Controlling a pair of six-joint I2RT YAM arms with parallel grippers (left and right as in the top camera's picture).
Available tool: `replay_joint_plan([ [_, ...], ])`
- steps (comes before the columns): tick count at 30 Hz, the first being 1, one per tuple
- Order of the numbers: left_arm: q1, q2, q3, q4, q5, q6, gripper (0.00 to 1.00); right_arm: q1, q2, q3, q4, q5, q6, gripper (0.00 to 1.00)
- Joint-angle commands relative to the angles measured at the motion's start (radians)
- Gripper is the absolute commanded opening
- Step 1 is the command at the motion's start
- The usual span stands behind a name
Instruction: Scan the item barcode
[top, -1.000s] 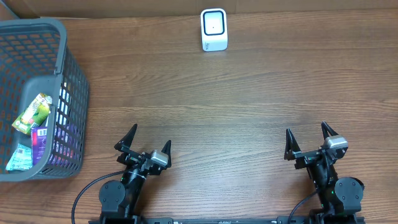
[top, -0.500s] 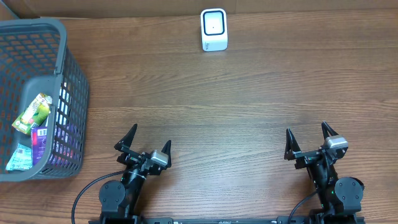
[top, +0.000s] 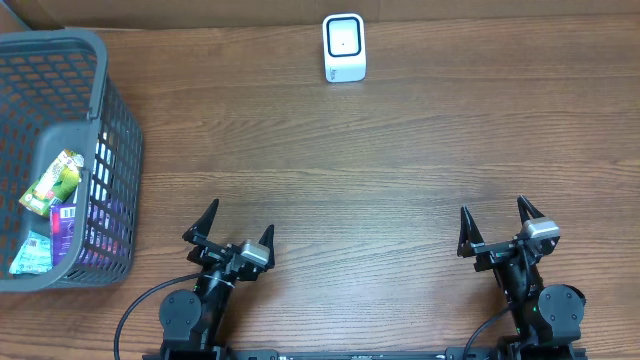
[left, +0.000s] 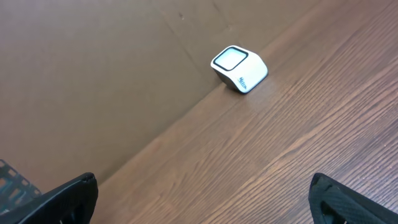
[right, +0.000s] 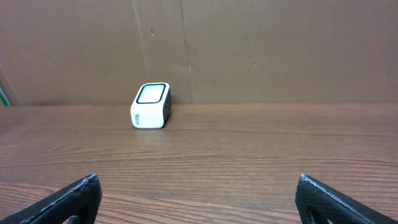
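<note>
Inside the grey mesh basket (top: 118, 150) lies a green packet (top: 53, 182).

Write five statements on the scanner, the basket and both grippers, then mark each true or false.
1. The white scanner stands at the far edge of the table, by the cardboard wall. True.
2. The left gripper holds a packet. False: it is open and empty.
3. The basket sits on the robot's left side with packets in it. True.
4. The right gripper is shut. False: its jaws stand wide apart with nothing between them.
5. The green packet lies on the table in front of the scanner. False: it lies inside the basket.
</note>
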Motion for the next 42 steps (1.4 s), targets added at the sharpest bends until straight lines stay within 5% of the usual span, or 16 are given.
replay_joint_plan([
  [1, -0.004, -0.011, -0.005, 0.000, -0.034, -0.092, 1.00, 0.002, -0.011, -0.010, 0.002, 0.015, 0.003, 1.00],
  [12, -0.004, -0.001, 0.017, 0.006, -0.126, -0.378, 1.00, 0.002, 0.081, -0.008, 0.002, 0.009, 0.041, 1.00],
  [22, -0.004, 0.233, 0.227, -0.050, -0.041, -0.414, 1.00, 0.001, 0.146, 0.147, -0.048, -0.068, 0.052, 1.00],
  [29, -0.004, 0.559, 0.560, -0.182, 0.038, -0.414, 1.00, 0.001, 0.272, 0.377, -0.194, -0.073, 0.051, 1.00],
  [42, -0.004, 1.181, 1.499, -0.812, 0.197, -0.414, 1.00, 0.001, 0.756, 0.988, -0.640, -0.098, 0.047, 1.00],
])
